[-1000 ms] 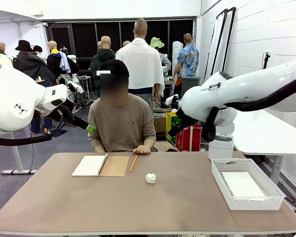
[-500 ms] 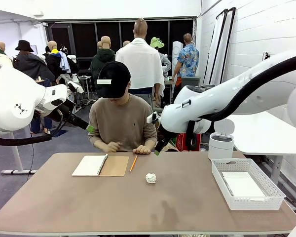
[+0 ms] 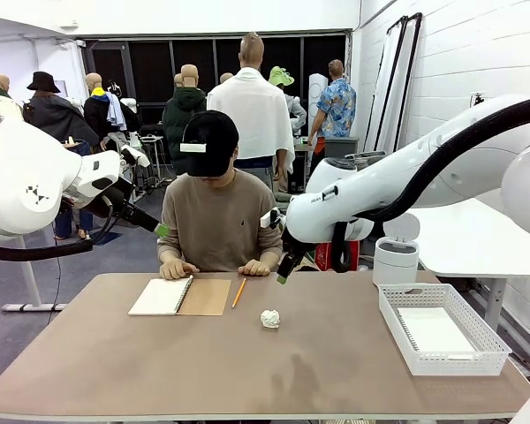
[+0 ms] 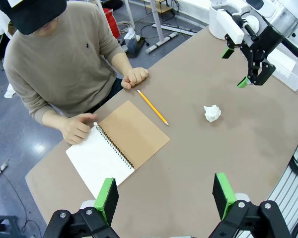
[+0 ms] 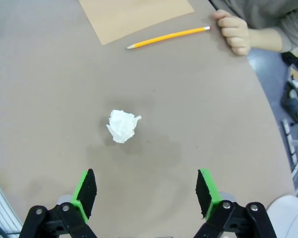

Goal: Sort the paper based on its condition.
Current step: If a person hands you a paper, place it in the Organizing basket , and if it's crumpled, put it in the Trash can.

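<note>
One flat sheet [image 3: 435, 331] already lies in the basket [image 3: 397, 311] at lower right; the crumpled paper ball [image 3: 270, 318] sits mid-counter [image 3: 247, 371], unsorted — judged roughly half done. Right gripper [image 3: 280, 268] hovers above it, fingers spread wide, empty; left gripper [image 4: 166, 196] likewise wide open, touching nothing.

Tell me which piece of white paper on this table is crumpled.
The small crumpled ball lying alone mid-table, below the right gripper. The sheet in the white basket lies flat, and the open notebook's page is flat and bound.
</note>
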